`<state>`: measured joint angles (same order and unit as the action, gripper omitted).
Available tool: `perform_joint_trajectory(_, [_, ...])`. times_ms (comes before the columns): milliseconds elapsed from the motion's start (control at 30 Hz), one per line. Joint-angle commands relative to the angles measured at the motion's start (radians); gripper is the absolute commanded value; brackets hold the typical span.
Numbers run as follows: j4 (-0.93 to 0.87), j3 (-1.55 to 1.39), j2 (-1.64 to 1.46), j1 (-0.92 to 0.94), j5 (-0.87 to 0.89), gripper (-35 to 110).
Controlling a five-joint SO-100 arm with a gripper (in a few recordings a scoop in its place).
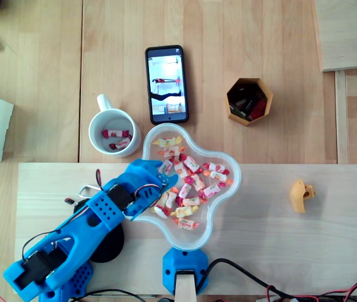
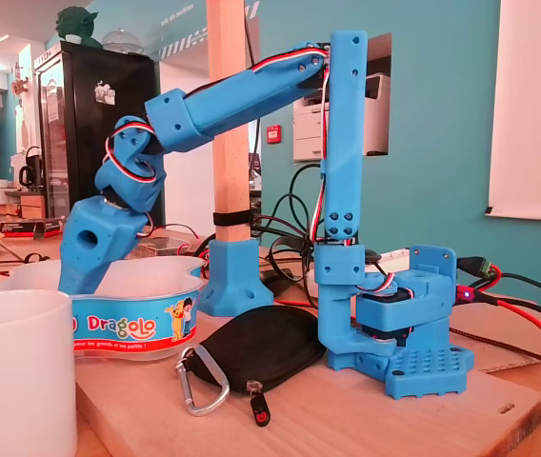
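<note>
while the gripper hangs tip-down inside the candy tub, it sits among the wrapped sweets in the tub's left lobe, overhead view. in the fixed view the gripper dips behind the near wall of the tub, tips hidden. jaws: cannot tell whether apart or together; the wrist covers them from above, the tub wall from the side.

risks, my reading:
- sweets lie loose and overlapping. a pinch could catch two, or only a wrapper tail, and one would slip out on a lift.
- tub looks like thin, light plastic and straddles the edge of the raised board. a finger pressing its wall or floor could shove or rock it.
- mug stands just beside the tub's left rim, two sweets in it. a low swing that way could clip the mug's rim.
- phone lies just beyond the tub; spilled sweets could land on it.
- black pouch with carabiner lies by the arm's base. a low forearm could snag it.
</note>
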<state>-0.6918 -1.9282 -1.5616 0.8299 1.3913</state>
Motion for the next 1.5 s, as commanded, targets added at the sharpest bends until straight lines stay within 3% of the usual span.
perform_joint_trajectory(0, [0.009, 0.028, 0.003, 0.011, 0.017, 20])
perform_joint_trajectory(600, [0.005, 0.123, 0.100, 0.011, -0.005, 20])
perform_joint_trajectory(933, [-0.279, 0.296, 0.104, 0.003, -0.005, 20])
perform_joint_trajectory(1467, [-0.287, 0.304, 0.152, 0.003, 0.015, 20])
